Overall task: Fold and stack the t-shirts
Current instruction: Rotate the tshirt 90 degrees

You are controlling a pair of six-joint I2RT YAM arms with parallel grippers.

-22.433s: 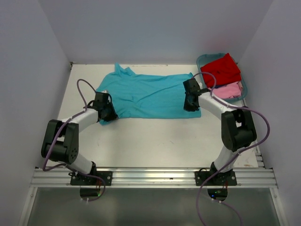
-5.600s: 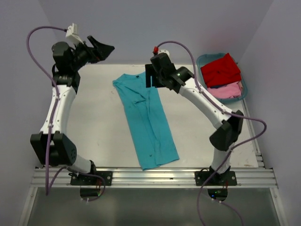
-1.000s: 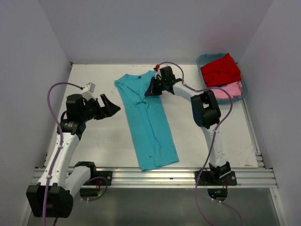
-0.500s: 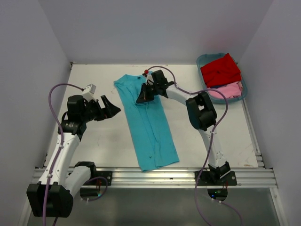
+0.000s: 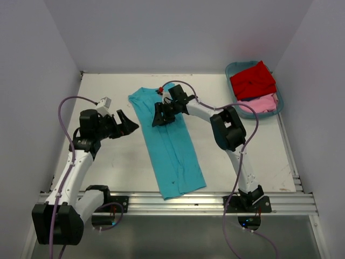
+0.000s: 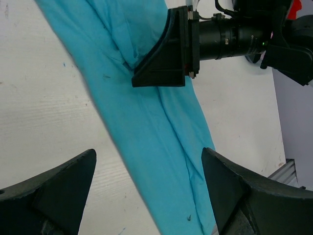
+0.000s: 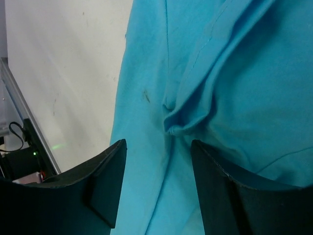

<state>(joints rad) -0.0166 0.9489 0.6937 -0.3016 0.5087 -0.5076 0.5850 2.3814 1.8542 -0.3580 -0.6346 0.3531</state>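
While folded up from the near-left base, holds left end effector (image 5: 125,125) spread wide, empty, pointing right toward turquoise t-shirt (image 5: 172,145). Lies on counter (image 5: 124,167) as a narrow folded strip, hem near, collar far-left. Stretches right end effector (image 5: 158,116) low over its far half, parted above a pucker, clamping nothing. Beyond, red t-shirt (image 5: 252,79) overlapping pink t-shirt (image 5: 262,103) in teal tub (image 5: 233,69).

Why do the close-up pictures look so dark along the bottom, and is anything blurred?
Left wrist view: those are the left gripper's fingers, close and shaded; the turquoise t-shirt is sharp. Right wrist view: the right gripper's fingers likewise, creases clear. Top external view: even light, soft shadows, no glare.
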